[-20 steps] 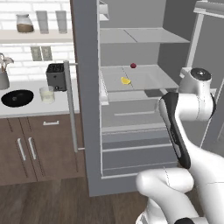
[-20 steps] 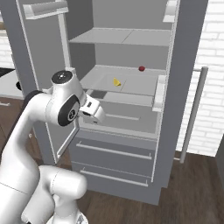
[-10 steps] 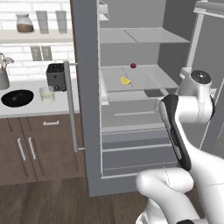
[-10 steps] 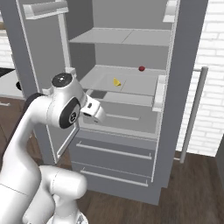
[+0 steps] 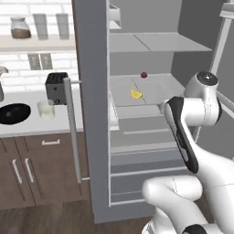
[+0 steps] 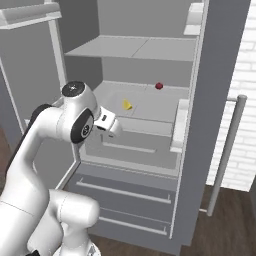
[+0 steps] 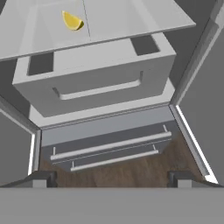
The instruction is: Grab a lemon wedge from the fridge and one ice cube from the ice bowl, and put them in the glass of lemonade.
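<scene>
- We see the fingers (image 7: 112,177) spread and empty, hanging in front of the open fridge (image 5: 91,91).
- Lemon wedge (image 7: 72,21) lies on the middle shelf (image 6: 150,107), near a small dark red ball (image 6: 159,86).
- Black ice bowl (image 5: 13,113) and glass of lemonade (image 5: 45,109) stand on the tabletop (image 5: 41,125).

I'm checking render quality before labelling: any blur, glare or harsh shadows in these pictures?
Left base view: flat, even light, the lemon wedge crisp, edges slightly soft. Right base view: same soft light, no glare on the fridge. Hand view: wide-angle splay, finger tips dim but readable.
</scene>
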